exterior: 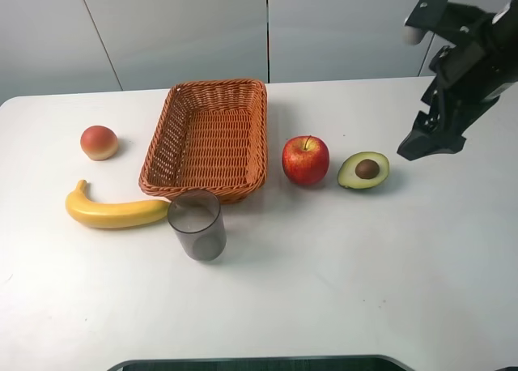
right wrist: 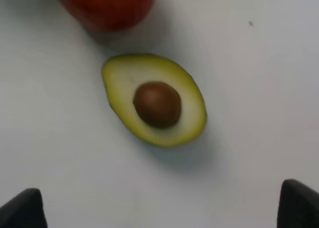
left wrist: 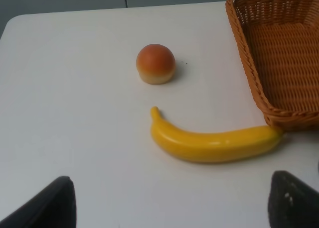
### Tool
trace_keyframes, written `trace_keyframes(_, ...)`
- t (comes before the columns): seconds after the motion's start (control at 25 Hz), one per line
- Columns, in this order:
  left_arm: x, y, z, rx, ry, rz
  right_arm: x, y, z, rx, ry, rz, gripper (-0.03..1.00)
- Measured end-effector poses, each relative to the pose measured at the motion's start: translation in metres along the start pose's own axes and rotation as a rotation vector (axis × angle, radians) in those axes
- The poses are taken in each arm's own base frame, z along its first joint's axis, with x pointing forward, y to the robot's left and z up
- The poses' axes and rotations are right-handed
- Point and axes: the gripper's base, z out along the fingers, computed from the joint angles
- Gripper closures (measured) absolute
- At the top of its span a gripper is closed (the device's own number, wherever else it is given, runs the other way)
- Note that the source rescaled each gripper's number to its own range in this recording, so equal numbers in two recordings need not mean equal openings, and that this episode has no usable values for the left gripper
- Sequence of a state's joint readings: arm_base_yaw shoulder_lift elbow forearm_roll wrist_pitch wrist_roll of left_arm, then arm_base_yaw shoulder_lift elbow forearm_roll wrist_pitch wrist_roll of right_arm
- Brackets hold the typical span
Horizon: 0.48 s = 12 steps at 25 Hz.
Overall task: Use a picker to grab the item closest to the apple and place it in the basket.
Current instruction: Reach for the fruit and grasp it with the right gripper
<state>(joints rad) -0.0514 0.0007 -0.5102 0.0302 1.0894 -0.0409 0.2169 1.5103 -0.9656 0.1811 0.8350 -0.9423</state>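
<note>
A red apple (exterior: 305, 159) sits on the white table just right of the woven basket (exterior: 166, 140). Closest to the apple lies an avocado half (exterior: 363, 170), cut face and brown pit up. My right gripper (exterior: 429, 142) hovers to the right of the avocado and above it, open and holding nothing. The right wrist view has the avocado half (right wrist: 154, 100) centred, the apple (right wrist: 107, 6) at the edge, and the dark fingertips (right wrist: 22, 210) wide apart. My left gripper (left wrist: 172, 208) is open over the table near the banana (left wrist: 214, 141); the exterior view does not show it.
A yellow banana (exterior: 113, 211) lies left of the basket's near corner, with a peach-coloured fruit (exterior: 99, 142) beyond it. A grey translucent cup (exterior: 197, 225) stands in front of the basket. The basket rim (left wrist: 239, 34) shows in the left wrist view.
</note>
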Motion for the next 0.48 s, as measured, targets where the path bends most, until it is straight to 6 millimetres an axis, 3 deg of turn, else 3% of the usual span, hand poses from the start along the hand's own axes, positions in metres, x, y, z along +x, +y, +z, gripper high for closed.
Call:
trace_keyframes(0.2,0.0,0.0,0.0,0.0,0.0,0.0,-0.015,-0.005,0.03,-0.071,0.025,-0.203,-0.03)
trace_keyframes(0.48,0.0,0.0,0.0,0.0,0.0,0.002,-0.025,-0.005,0.066,-0.098,0.032,-0.351,-0.03)
